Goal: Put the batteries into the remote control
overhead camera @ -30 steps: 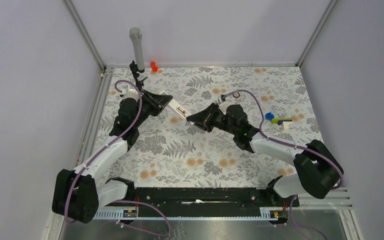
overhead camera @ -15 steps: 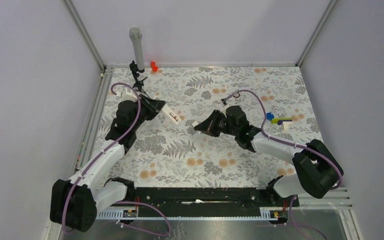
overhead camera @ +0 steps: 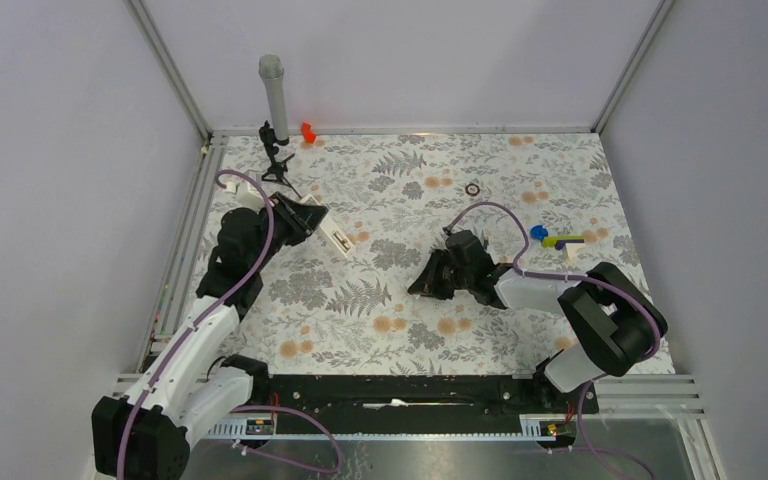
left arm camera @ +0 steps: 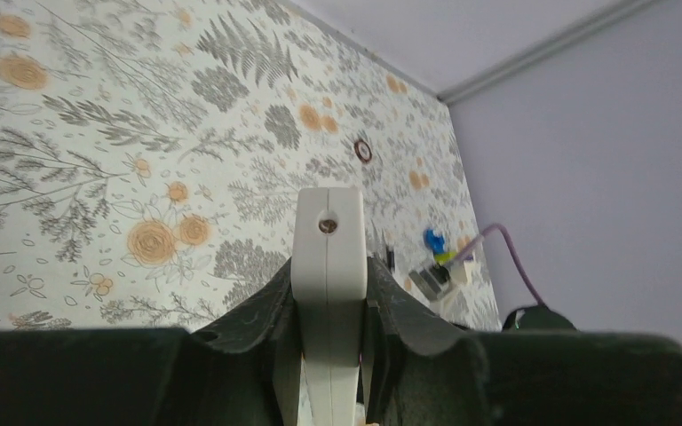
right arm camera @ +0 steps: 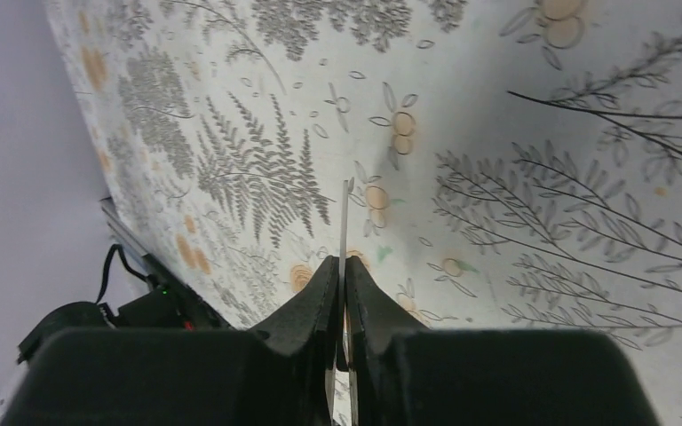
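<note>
The remote control (overhead camera: pixel 340 238), a slim white bar, sticks out to the right of my left gripper (overhead camera: pixel 316 216) above the mat's left half. In the left wrist view the remote control (left arm camera: pixel 329 240) is clamped between the black fingers of the left gripper (left arm camera: pixel 330 266). My right gripper (overhead camera: pixel 423 283) hangs low over the middle of the mat. It is shut on a thin white plate (right arm camera: pixel 346 213), seen edge-on between the right gripper's (right arm camera: pixel 344 263) tips. A tiny dark slim piece (left arm camera: pixel 389 258) lies past the remote's tip; I cannot tell whether it is the batteries.
A dark ring (overhead camera: pixel 472 188) lies at the back centre. A blue-and-yellow toy piece (overhead camera: pixel 550 238) and a short white strip (overhead camera: pixel 572 253) lie at the right. A black stand (overhead camera: pixel 275 160), a grey post (overhead camera: pixel 272 90) and a red piece (overhead camera: pixel 308 130) stand at the back left.
The two grippers have drawn apart. The right one moved toward the near edge and down with the thin white plate. The left one pulled back left with the remote.
</note>
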`<state>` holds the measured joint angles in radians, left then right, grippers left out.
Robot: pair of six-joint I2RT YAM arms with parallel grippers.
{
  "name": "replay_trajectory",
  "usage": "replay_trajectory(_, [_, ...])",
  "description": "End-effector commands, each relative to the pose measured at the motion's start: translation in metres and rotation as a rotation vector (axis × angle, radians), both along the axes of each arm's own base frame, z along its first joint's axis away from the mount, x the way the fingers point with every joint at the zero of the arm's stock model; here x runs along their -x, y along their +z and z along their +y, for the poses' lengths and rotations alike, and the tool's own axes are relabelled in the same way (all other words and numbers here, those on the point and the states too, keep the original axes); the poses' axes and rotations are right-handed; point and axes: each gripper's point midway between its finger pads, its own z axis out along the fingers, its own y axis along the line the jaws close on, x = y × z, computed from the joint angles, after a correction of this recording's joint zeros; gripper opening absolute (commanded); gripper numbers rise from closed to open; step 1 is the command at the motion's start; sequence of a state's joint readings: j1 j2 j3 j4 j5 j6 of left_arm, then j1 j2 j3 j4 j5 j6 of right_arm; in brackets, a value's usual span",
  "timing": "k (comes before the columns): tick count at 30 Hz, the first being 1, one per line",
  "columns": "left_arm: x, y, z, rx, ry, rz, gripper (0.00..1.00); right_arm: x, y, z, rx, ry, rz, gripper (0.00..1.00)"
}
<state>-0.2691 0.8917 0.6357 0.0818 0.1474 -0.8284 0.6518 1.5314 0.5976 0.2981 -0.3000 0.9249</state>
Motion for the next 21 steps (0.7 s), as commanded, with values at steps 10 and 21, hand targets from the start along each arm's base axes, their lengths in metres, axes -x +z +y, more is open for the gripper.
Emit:
replay_trajectory(10, [0.026, 0.035, -0.032, -0.037, -0.272, -0.138, 0.00, -0.013, -0.018, -0.043, 0.244, -0.112, -0.030, 0.56])
replay_trajectory(21, [0.047, 0.046, -0.045, -0.015, -0.394, -0.181, 0.00, -0.075, 0.021, -0.122, 0.656, -0.156, -0.284, 0.46])
